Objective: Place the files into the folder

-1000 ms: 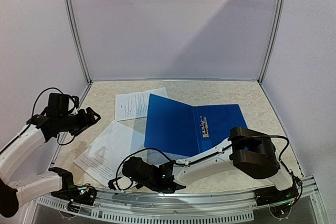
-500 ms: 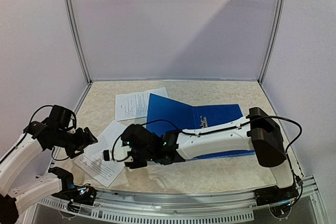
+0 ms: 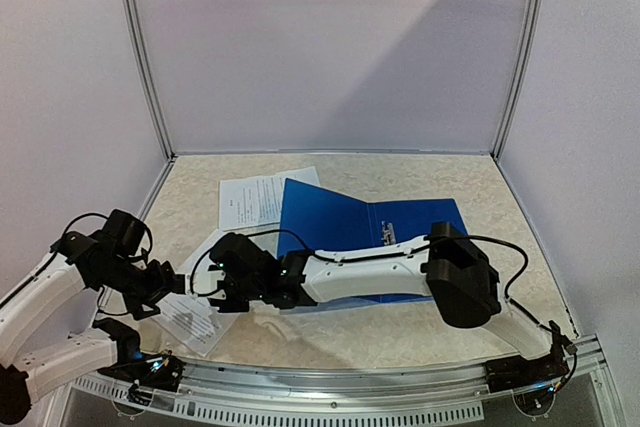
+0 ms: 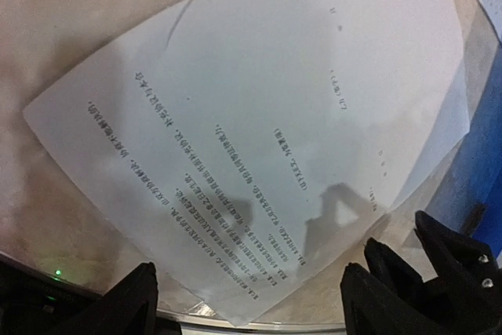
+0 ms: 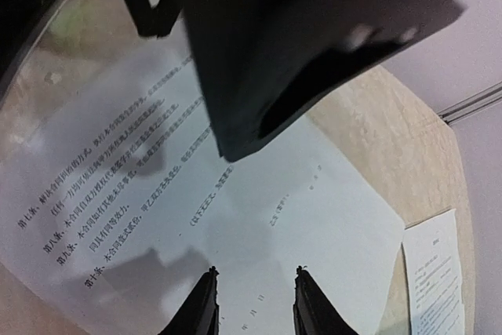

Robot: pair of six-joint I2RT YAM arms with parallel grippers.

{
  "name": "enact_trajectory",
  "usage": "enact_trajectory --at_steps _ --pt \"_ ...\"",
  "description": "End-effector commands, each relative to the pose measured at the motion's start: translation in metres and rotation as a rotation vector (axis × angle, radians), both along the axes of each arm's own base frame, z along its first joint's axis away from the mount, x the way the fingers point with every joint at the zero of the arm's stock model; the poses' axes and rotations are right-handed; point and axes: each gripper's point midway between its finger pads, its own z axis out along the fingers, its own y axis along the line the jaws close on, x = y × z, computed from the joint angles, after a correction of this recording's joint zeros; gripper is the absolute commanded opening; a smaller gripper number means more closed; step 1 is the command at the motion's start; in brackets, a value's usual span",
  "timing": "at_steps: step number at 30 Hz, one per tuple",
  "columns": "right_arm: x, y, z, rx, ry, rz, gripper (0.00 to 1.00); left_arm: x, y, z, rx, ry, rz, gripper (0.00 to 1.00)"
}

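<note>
Files (image 4: 259,139) are thin white sheets printed with short lines of small black text, fanned loosely so that their corners overlap. They lie flat on the beige mottled table (image 3: 440,182), directly under both pairs of fingers. The left gripper (image 4: 251,307) stands wide open over the stack's near corner, one finger to each side and nothing between them. The right gripper (image 5: 255,304) points at the same sheets from the opposite side, its fingers a narrow gap apart and clamping nothing visible. Behind the right fingers the blue folder (image 3: 340,222) lies open, just beside the stack. Two overlapping sheets rest at its far-left corner.
</note>
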Motion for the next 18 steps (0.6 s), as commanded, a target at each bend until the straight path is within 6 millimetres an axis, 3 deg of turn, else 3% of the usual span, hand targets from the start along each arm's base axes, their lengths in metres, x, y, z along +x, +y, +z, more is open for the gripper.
enact_trajectory --at_steps 1,6,11,18 --pt "0.011 0.005 -0.031 -0.029 -0.082 0.0 0.32 -0.015 -0.002 -0.008 -0.006 0.093 0.006 0.82" --pt "0.026 0.002 -0.054 -0.058 -0.136 -0.014 0.3 -0.022 -0.002 -0.008 0.019 0.182 -0.04 0.81" --pt "0.052 0.002 -0.065 -0.057 -0.167 -0.056 0.29 -0.025 -0.002 -0.011 0.038 0.252 -0.057 0.83" --pt "0.072 -0.004 -0.088 -0.089 -0.236 -0.078 0.29 -0.023 -0.013 -0.017 -0.051 0.255 0.042 0.85"
